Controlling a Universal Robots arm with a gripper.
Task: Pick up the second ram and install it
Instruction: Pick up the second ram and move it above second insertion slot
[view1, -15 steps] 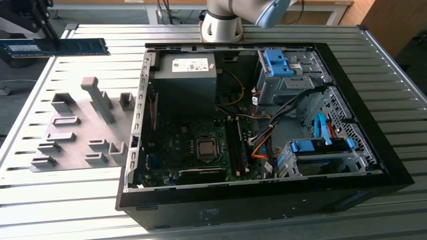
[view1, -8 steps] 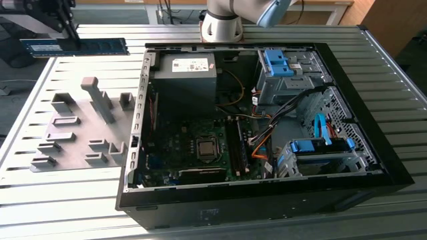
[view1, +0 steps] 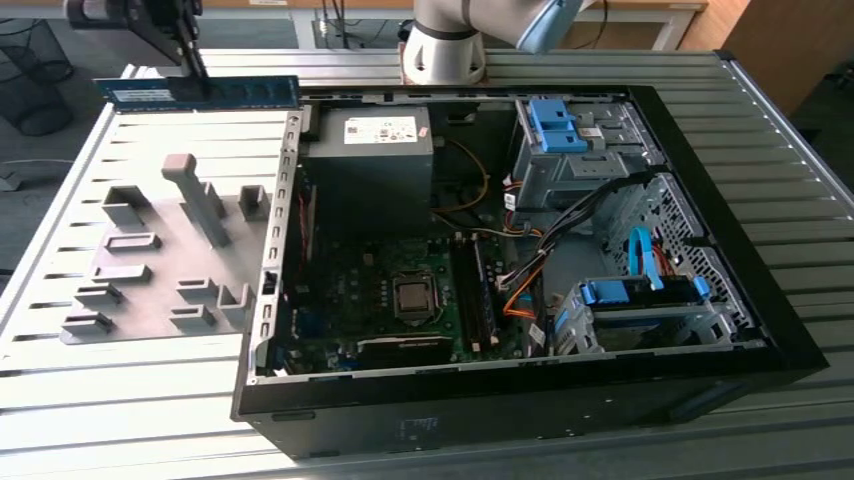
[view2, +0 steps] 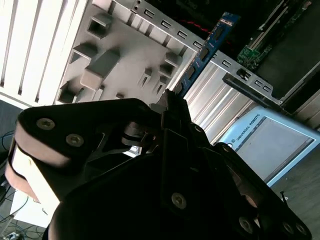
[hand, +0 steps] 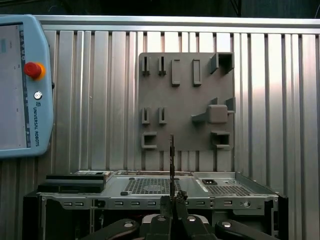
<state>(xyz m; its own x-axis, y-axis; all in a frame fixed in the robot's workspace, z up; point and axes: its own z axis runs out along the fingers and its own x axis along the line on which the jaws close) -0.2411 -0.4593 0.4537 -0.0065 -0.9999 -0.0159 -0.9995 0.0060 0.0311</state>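
Note:
The second ram (view1: 200, 92), a long blue-green stick with a white sticker, hangs level in the air over the table's far corner, at the exterior view's upper left. My gripper (view1: 196, 78) is shut on its upper edge. In the second wrist view the ram (view2: 207, 47) juts out from between the black fingers (view2: 172, 107). The first wrist view shows the ram (hand: 171, 160) edge-on as a thin dark line rising from the gripper (hand: 172, 201). The stick is beside the open computer case (view1: 747, 300), above the grey fixture plate (view1: 147, 215).
The grey fixture plate (hand: 185, 85) carries several raised holders and slots. Inside the case lie the motherboard (view1: 387, 290) with its memory slots (view1: 474, 290), a power supply (view1: 374, 150), loose cables and blue drive-bay clips (view1: 554, 125). A teach pendant (hand: 20, 85) lies on the slatted table.

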